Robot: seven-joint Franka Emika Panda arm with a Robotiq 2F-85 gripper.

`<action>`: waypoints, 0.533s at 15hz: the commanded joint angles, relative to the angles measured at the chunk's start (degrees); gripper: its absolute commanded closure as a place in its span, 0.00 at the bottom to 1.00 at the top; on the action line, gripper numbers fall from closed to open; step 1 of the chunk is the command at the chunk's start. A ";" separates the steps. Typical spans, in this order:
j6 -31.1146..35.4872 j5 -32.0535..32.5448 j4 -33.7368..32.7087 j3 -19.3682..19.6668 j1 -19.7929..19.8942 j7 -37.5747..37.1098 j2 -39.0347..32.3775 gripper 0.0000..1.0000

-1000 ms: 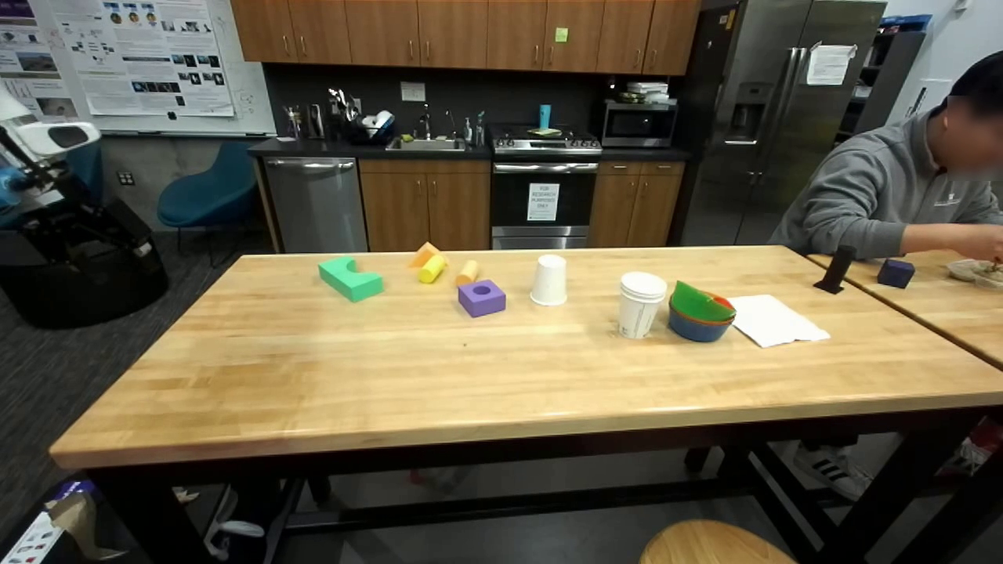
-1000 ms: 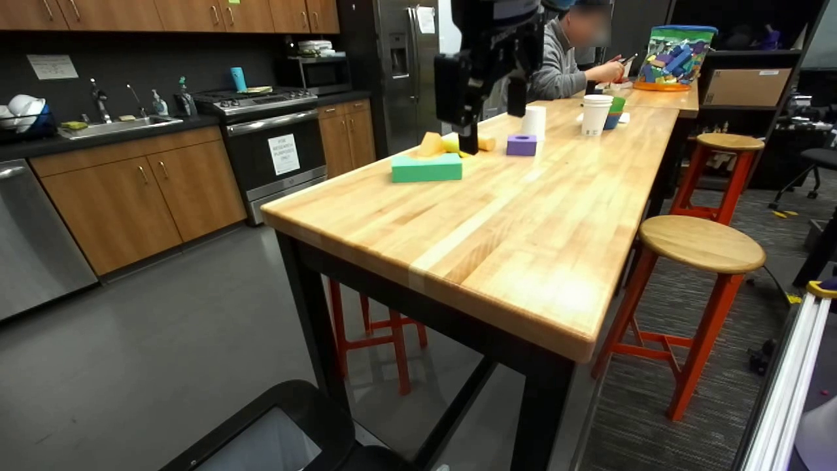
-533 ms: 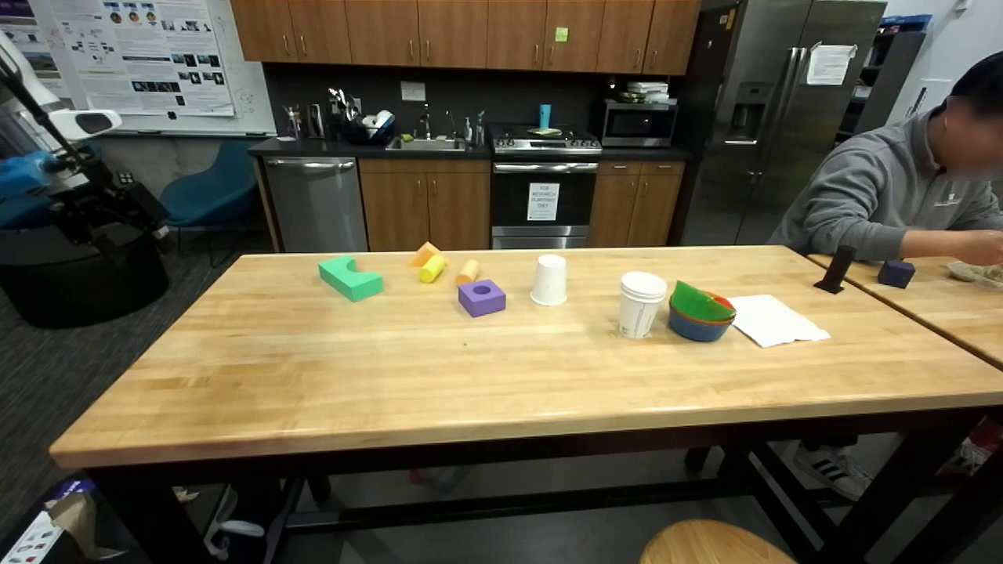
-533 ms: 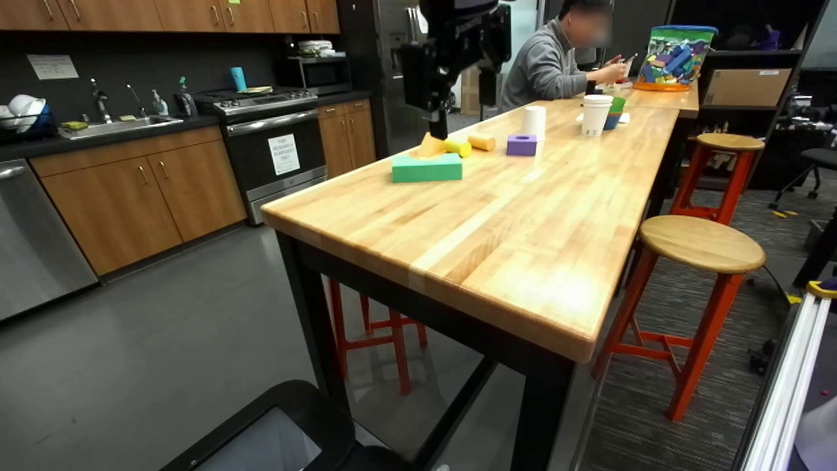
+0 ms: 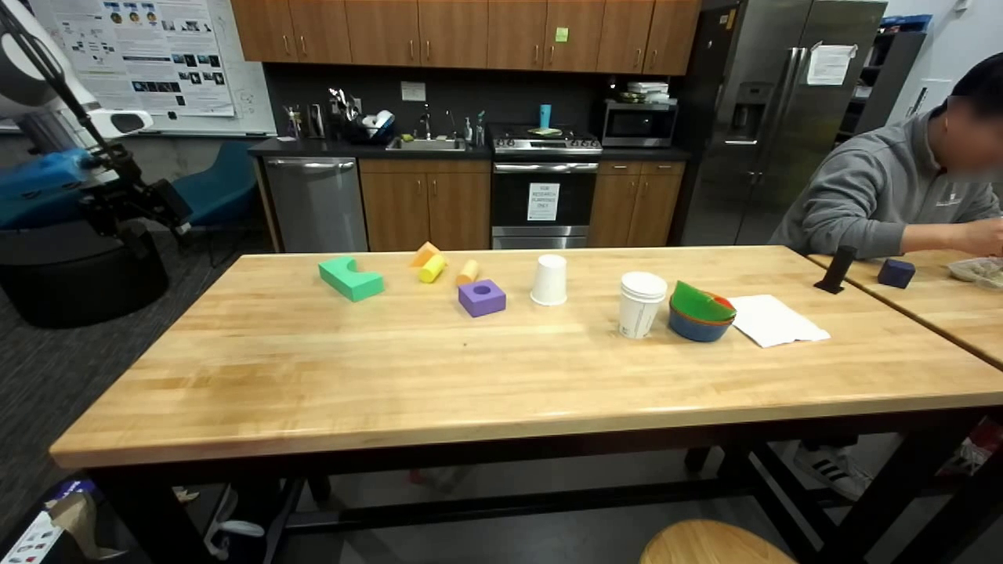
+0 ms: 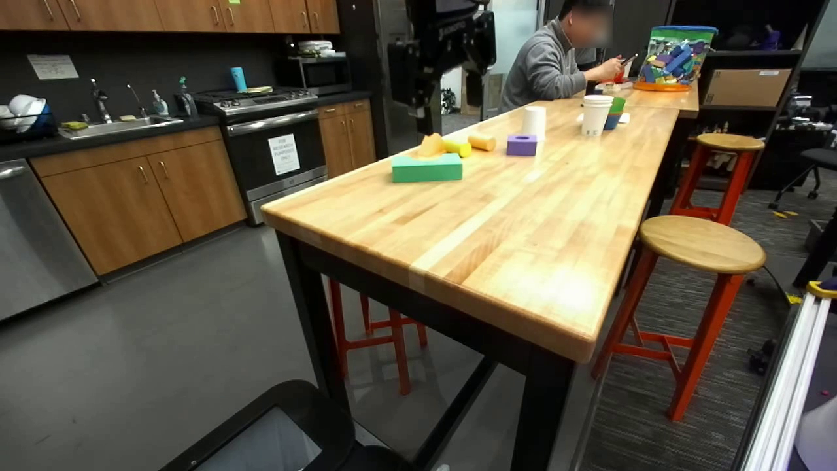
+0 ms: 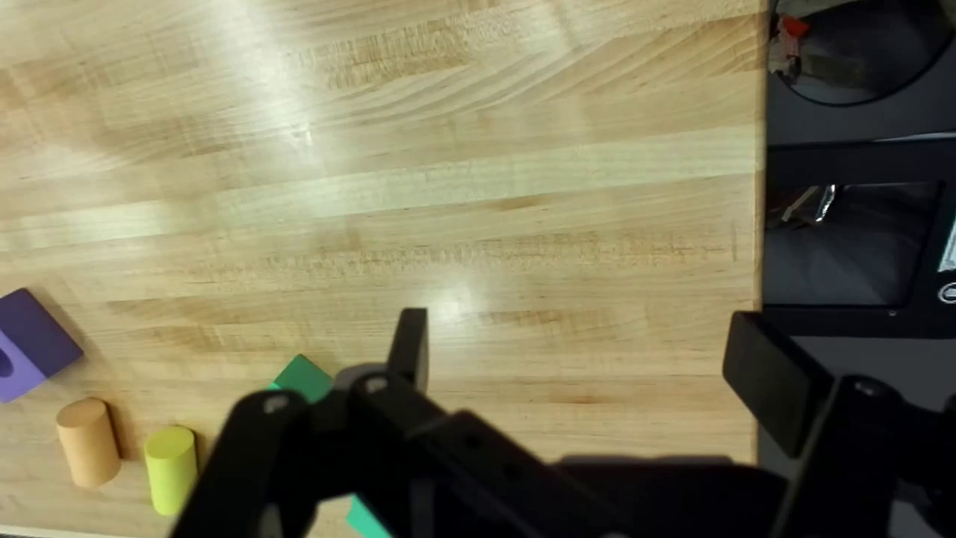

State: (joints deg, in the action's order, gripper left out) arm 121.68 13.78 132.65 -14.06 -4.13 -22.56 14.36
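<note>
My gripper [image 7: 580,347] stands open in the wrist view with nothing between its fingers, above bare wood near the table's edge. The green block [image 7: 305,379] is the nearest thing, partly hidden behind the left finger. Left of it are a yellow cylinder [image 7: 172,469], an orange cylinder [image 7: 88,442] and a purple block [image 7: 37,344] with a round hole. In an exterior view the gripper [image 5: 161,233] hangs beyond the table's left end, apart from the green block [image 5: 350,279]. An orange wedge [image 6: 430,145] lies behind the green block [image 6: 427,168].
An upturned white cup [image 5: 549,280], stacked white cups [image 5: 641,305], nested bowls [image 5: 700,323] and white paper [image 5: 776,319] occupy the table's other part. A person [image 5: 885,172] sits at the adjoining table. Stools [image 6: 701,243] stand beside the table.
The arm with its open gripper has shifted, rightward in one exterior view and leftward in the other, toward the table's end. Blocks, cups and bowls have stayed put.
</note>
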 commanded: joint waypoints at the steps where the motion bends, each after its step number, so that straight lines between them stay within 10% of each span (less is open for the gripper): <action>1: -1.32 0.43 -2.27 2.20 0.29 2.43 -1.76 0.00; 8: -1.73 0.86 -3.22 5.38 0.98 6.17 -2.89 0.00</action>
State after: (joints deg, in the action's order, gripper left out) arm 121.46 13.78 131.16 -9.33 -3.37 -18.23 12.40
